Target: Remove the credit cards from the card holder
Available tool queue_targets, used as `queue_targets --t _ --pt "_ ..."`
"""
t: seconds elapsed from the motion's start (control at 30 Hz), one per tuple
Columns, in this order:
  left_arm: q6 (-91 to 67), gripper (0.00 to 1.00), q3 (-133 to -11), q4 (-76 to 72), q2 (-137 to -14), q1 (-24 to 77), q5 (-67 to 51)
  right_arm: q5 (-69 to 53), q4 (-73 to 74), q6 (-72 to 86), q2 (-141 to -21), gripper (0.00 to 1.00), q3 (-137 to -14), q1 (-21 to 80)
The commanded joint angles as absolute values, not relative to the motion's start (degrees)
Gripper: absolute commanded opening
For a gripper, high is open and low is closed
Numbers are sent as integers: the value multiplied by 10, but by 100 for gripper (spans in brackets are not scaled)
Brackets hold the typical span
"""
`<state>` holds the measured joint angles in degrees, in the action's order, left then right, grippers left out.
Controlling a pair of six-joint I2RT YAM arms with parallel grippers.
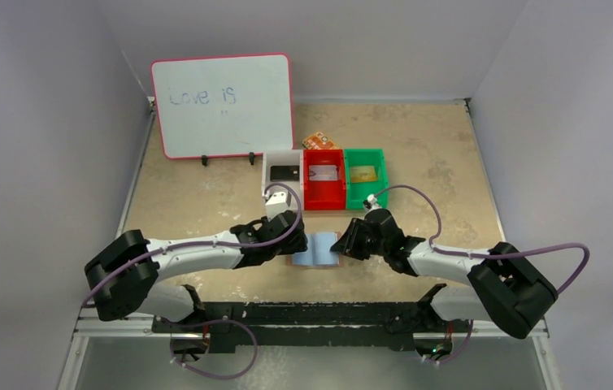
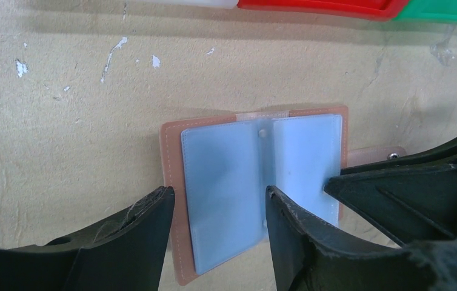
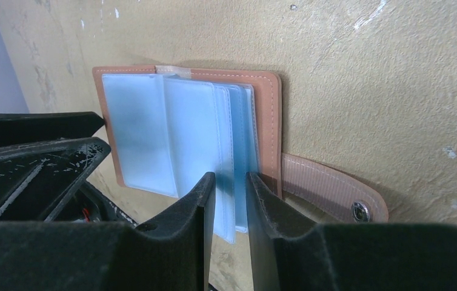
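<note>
Tan card holder (image 2: pixel 238 182), pale blue inside; red bin (image 1: pixel 323 203), green bin (image 1: pixel 366 200)

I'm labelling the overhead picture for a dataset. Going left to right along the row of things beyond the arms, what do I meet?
whiteboard → white bin → red bin → green bin. The orange packet is left out, since it sits behind the bins and overlaps them.
</note>
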<state>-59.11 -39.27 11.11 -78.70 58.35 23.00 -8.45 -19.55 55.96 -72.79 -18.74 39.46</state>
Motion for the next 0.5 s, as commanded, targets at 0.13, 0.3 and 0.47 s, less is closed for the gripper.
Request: queue_targets --t 0.13,0.3,0.47 --pt "-598 57 -412 111 -793 589 244 -55 -163 556 -732 29 -192 396" --pt "-609 58 -431 167 -783 600 308 -56 -164 557 -732 29 -192 396" --pt "-608 59 -444 167 -787 613 311 -55 -162 554 -738 29 -199 396"
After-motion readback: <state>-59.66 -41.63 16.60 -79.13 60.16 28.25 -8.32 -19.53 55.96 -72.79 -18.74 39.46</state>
